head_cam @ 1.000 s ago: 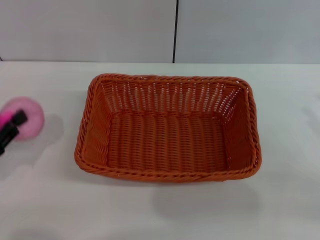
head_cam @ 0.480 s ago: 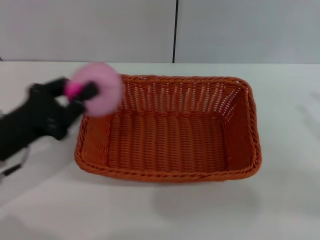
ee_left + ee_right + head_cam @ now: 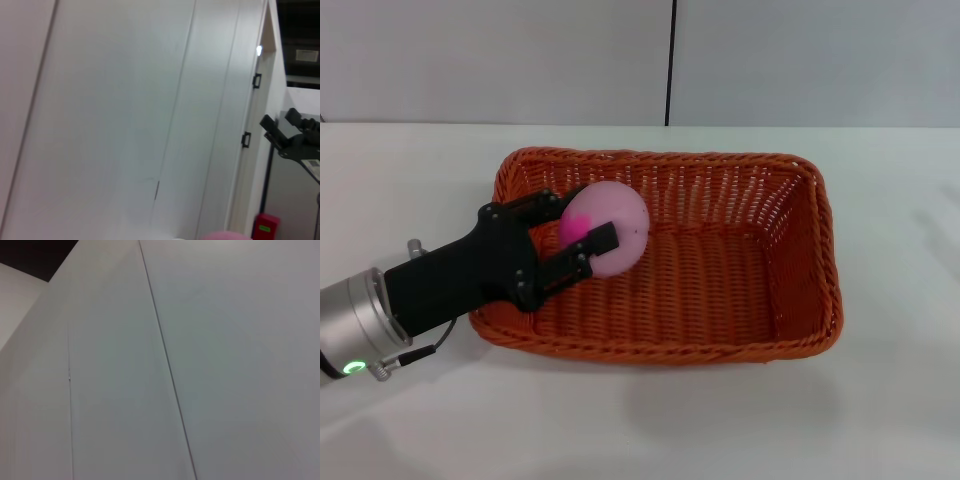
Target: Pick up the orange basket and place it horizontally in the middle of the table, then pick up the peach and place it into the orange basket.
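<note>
Pink peach (image 3: 607, 229) pinched in left gripper (image 3: 572, 236), fingers closed on it, held over basket (image 3: 800, 250) left end on table (image 3: 880, 400), prob above the floor for drop. Right gripper visible only in left wrist view.

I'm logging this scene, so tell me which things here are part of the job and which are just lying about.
Part of the job:
- large orange woven rectangular basket, on the plain white table
- small round pale pink peach, held over the basket by the left gripper

Lying about:
- nothing else on the table

The right gripper is in view only in the left wrist camera.
</note>
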You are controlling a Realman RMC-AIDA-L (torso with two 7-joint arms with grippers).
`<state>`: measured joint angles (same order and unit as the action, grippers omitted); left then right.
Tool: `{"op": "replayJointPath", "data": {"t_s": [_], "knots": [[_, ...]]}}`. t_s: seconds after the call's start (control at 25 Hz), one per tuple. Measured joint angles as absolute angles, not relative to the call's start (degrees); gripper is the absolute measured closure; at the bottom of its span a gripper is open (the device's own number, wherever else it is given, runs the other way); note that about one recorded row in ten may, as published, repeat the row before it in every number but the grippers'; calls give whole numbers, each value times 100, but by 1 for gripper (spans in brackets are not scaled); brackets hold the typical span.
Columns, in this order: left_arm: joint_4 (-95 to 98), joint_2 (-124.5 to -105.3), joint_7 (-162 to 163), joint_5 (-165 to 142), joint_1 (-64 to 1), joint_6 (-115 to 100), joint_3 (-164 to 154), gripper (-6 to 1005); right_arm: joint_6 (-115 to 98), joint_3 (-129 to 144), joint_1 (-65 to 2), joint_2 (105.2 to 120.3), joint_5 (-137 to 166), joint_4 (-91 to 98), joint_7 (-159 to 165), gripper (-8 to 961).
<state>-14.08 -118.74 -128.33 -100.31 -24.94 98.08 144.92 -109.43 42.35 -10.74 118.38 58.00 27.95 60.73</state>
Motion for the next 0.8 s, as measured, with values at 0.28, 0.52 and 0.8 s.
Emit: {"op": "replayJointPath", "data": {"t_s": [0.28,0.52,0.8], "knots": [[-1470,-11845,-12845,-9905,-2239,9787,14552,321,-10937,4189,-1085,11832,5800,2668,6061,349],[-1697,-11815,-12854,-9564,-1781,9737,14924,206,-10924,4183,-1063,11835,5798,2625,5920,350],[-1709,-11820,-12923,-8829,-1172,9488,16102,151,-10875,4034,-1049,11839,5768,2327,5645,350]]}}
